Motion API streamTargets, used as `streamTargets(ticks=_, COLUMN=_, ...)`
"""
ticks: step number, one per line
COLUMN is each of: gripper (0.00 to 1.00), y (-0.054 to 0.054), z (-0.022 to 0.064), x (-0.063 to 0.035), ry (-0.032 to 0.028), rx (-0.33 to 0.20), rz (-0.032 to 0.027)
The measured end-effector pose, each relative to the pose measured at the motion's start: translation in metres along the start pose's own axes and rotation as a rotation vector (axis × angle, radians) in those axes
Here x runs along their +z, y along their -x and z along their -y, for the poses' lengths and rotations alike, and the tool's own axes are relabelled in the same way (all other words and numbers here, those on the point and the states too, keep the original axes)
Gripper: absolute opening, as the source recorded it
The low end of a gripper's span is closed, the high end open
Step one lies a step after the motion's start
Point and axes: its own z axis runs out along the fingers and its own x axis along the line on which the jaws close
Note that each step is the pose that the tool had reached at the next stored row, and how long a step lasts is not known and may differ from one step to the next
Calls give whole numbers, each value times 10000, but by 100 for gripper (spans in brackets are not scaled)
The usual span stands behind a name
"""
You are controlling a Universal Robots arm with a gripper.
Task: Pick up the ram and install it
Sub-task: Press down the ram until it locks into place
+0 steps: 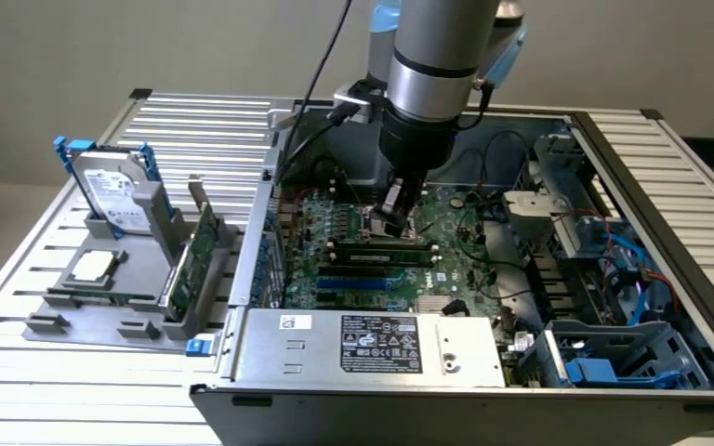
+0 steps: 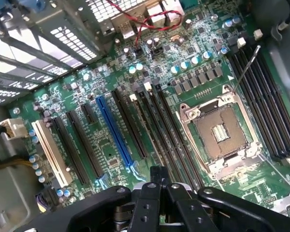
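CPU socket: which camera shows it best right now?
Wrist view: the socket shows whole and unobstructed, frame and contacts plain. In the exterior view the arm stands in front of it, hiding most of it.

Motherboard (image 2: 111, 145): green, seen at frame centre of the exterior view, crossed by black slots (image 2: 77, 145). One blue slot (image 2: 113, 130) and one cream-white slot (image 2: 50, 154) are noted left of centre in the wrist picture. Socket frame (image 2: 220, 130): silver, right of centre. Claw (image 2: 157, 186): black. Arm (image 1: 438, 56): grey metal with pale blue caps, top centre. Surface (image 1: 208, 130): white-grey, ribbed in parallel slats. Power supply (image 1: 370, 344): grey, with a black label.
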Motion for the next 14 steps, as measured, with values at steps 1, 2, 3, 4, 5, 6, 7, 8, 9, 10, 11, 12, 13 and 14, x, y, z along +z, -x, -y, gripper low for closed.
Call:
streamTargets(ticks=1, gripper=11, y=0, z=0, x=0, ry=6, rx=157, rz=6)
streamTargets(ticks=2, gripper=11, y=0, z=0, x=0, ry=12, rx=311, rz=12)
streamTargets(ticks=3, gripper=11, y=0, z=0, x=0, ry=17, rx=469, rz=18)
streamTargets(ticks=4, gripper=11, y=0, z=0, x=0, ry=24, rx=623, rz=25)
streamTargets(ticks=5, gripper=11, y=0, z=0, x=0, ry=29, rx=787, rz=31)
streamTargets(ticks=6, gripper=11, y=0, z=0, x=0, ry=35, rx=941, rz=37)
streamTargets(ticks=7, gripper=11, y=0, z=0, x=0, ry=40, rx=1094, rz=43)
streamTargets(ticks=8, gripper=11, y=0, z=0, x=0, ry=46, rx=1248, rz=49)
streamTargets(ticks=9, gripper=11, y=0, z=0, x=0, ry=52, rx=1404, rz=55)
streamTargets(ticks=10, gripper=11, y=0, z=0, x=0, ry=58, rx=1564, rz=62)
streamTargets(ticks=11, gripper=11, y=0, z=0, x=0, ry=64, rx=1721, rz=68)
streamTargets(ticks=12, gripper=11, y=0, z=0, x=0, ry=69, rx=1877, rz=74)
streamTargets(ticks=13, gripper=11, y=0, z=0, x=0, ry=76, rx=2033, rz=81)
streamTargets(ticks=14, gripper=11, y=0, z=0, x=0, ry=81, rx=2189, rz=87)
